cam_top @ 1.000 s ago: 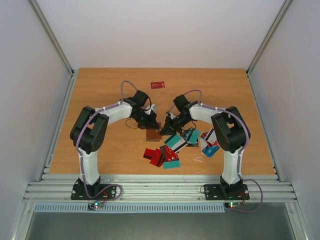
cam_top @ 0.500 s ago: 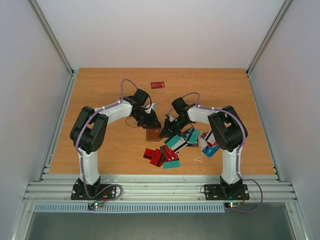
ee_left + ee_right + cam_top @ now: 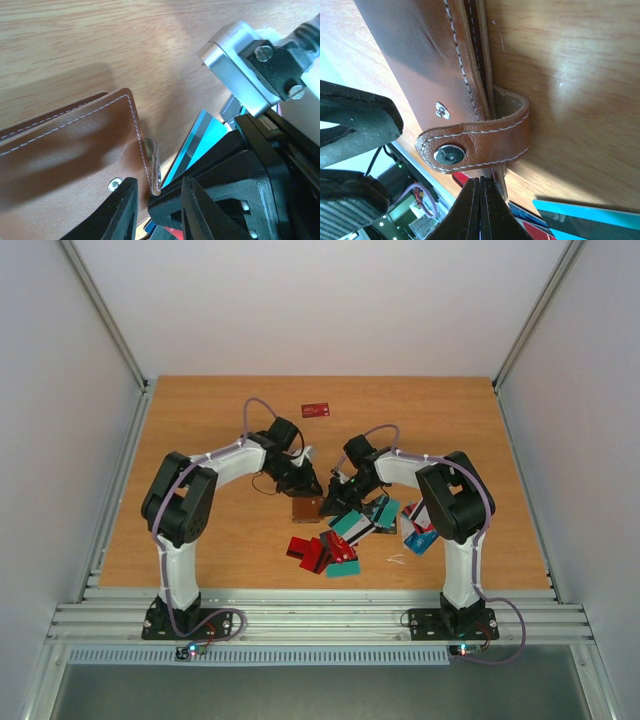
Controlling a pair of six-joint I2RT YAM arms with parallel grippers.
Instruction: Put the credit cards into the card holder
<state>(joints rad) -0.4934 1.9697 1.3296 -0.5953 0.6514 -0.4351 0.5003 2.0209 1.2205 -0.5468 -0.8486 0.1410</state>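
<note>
The brown card holder (image 3: 306, 509) lies flat between my two grippers. In the left wrist view the holder (image 3: 65, 150) fills the lower left, with its light stud (image 3: 115, 184) and its strap standing on edge (image 3: 152, 162). My left gripper (image 3: 157, 192) is open, its jaws astride the holder's strap corner and the tip of the right gripper. My right gripper (image 3: 481, 186) is shut, its tips just under the loose snap strap (image 3: 475, 142) of the holder (image 3: 420, 55). The credit cards (image 3: 349, 525) lie in a loose pile of teal, red and blue to the right and front of the holder.
One dark red card (image 3: 316, 410) lies alone at the back of the wooden table (image 3: 200, 420). A teal card (image 3: 200, 135) lies right beside the holder, under the right gripper. Red cards (image 3: 312, 552) lie nearer the front edge. Grey walls enclose the table.
The right arm has edged slightly left toward the holder. The left arm and the holder have not visibly moved.
</note>
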